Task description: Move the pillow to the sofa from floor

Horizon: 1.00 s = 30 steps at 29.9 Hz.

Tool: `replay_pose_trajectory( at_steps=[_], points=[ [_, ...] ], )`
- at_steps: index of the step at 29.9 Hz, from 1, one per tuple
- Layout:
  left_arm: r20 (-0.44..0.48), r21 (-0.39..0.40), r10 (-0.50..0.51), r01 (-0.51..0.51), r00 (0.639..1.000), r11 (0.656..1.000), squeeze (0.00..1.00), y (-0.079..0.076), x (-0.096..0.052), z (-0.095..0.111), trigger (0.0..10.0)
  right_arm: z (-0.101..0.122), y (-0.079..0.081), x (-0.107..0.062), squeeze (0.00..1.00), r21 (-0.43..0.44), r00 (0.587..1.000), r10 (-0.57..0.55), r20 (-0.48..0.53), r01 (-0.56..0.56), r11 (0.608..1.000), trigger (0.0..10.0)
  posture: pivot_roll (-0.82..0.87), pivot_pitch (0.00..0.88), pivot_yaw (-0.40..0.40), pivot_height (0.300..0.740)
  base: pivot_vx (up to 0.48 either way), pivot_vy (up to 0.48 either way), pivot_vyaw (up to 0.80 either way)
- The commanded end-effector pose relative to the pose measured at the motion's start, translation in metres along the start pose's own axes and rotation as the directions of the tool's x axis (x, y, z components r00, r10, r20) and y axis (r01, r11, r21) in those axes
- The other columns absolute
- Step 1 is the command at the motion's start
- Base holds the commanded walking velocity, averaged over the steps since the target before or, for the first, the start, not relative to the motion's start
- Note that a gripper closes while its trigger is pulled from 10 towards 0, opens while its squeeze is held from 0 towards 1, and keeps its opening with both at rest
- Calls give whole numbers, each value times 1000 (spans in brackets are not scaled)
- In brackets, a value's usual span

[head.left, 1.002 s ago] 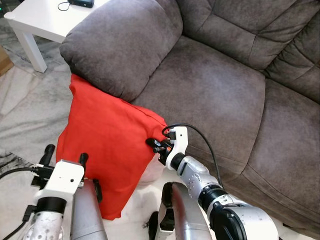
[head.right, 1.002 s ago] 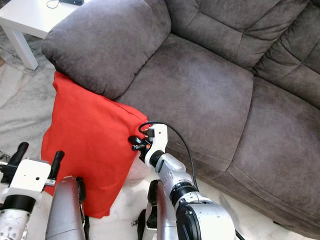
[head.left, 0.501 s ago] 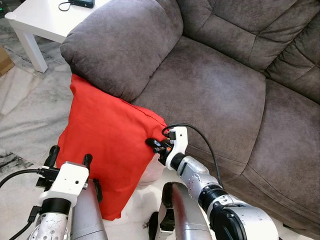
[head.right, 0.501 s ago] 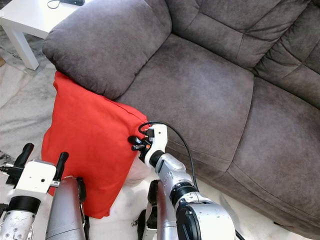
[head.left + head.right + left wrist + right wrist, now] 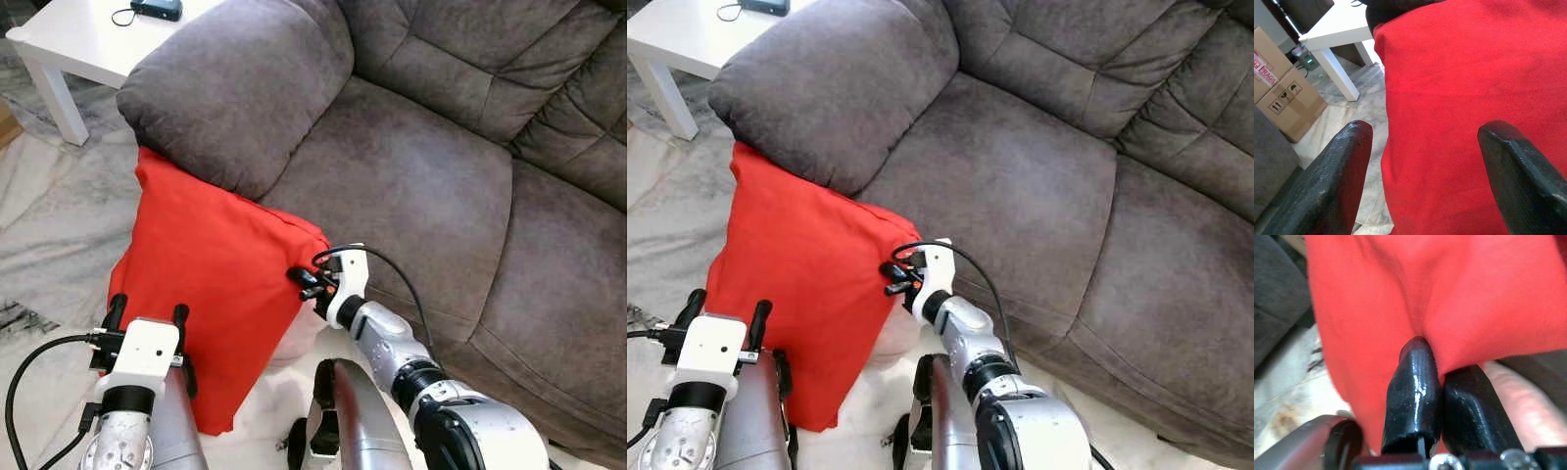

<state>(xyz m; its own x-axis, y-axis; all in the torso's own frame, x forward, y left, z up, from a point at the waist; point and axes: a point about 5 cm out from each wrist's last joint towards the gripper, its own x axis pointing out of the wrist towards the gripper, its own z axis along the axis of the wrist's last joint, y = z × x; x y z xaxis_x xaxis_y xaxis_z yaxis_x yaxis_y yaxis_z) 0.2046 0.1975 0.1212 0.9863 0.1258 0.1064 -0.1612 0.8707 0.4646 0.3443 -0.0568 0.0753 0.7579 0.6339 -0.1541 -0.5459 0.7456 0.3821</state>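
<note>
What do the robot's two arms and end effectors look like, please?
Both arms are silver metallic tubes with black joint rings and white wrist housings. The left end effector has two long, matte black fingers, blunt and rounded at the tips, and a black cable loops out beside its wrist. The right end effector has glossy black fingers, a small orange-red detail and a thin black cable arching over the wrist.

Living room: grey sofa (image 5: 421, 176), white side table (image 5: 83, 39).

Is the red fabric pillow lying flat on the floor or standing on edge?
Standing on edge: the red fabric pillow leans upright against the grey sofa, its corner pinched by the right gripper.
</note>
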Motion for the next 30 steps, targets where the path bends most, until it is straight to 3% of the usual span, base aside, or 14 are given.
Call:
replay_pose_trajectory(
  at_steps=[1, 9, 16, 20, 30],
  points=[
    [-13, -23, -23, 23, 1000, 999, 0, -9, -3, -4, 10000, 6, -13, -7, 0, -25, 998, -44, 33, 45, 999, 10000, 318, 148, -306, 571, 0, 0, 0],
    [4, -42, -27, 27, 1000, 999, 0, -13, 10, -10, 10000, 17, -32, -19, 0, -20, 987, -122, 108, 125, 992, 10000, 322, 69, -301, 571, 0, 0, 0],
    [22, -65, -35, 36, 999, 997, 0, -14, 20, -14, 10000, 15, -36, -25, 0, -26, 981, -132, 142, 137, 990, 10000, 308, 0, -288, 571, 0, 0, 0],
    [25, -104, -45, 48, 999, 993, 0, -16, 27, -17, 10000, 11, -40, -33, 0, -17, 971, -158, 178, 163, 986, 10000, 277, 0, -258, 571, 0, 0, 0],
    [52, -117, -38, 44, 998, 992, 0, -15, 47, -17, 10000, 4, -50, -46, 0, 19, 944, -239, 227, 241, 970, 10000, 249, 0, -202, 571, 0, 0, 0]
  ],
)
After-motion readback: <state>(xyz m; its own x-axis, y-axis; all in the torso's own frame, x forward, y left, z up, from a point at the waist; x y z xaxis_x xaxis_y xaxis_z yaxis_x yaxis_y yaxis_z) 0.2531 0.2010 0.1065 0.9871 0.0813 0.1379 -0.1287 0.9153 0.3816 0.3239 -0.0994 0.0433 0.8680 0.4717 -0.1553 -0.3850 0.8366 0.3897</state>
